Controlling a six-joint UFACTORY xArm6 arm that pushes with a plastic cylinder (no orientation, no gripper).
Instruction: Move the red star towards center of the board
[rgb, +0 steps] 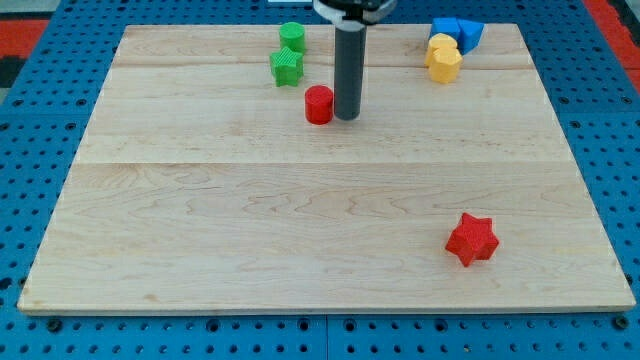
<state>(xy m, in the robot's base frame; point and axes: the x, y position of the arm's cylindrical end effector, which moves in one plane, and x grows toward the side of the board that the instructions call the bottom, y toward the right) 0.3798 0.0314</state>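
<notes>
The red star (471, 239) lies near the view's bottom right of the wooden board (300, 230). My tip (347, 117) stands in the upper middle of the board, far up and to the left of the star. A red cylinder (319, 104) sits just left of the tip, close to it or touching it; I cannot tell which.
A green star (286, 66) and a green cylinder (292, 37) sit at the top, left of the rod. Two yellow blocks (443, 57) and two blue blocks (457, 31) cluster at the top right. A blue pegboard (40, 90) surrounds the board.
</notes>
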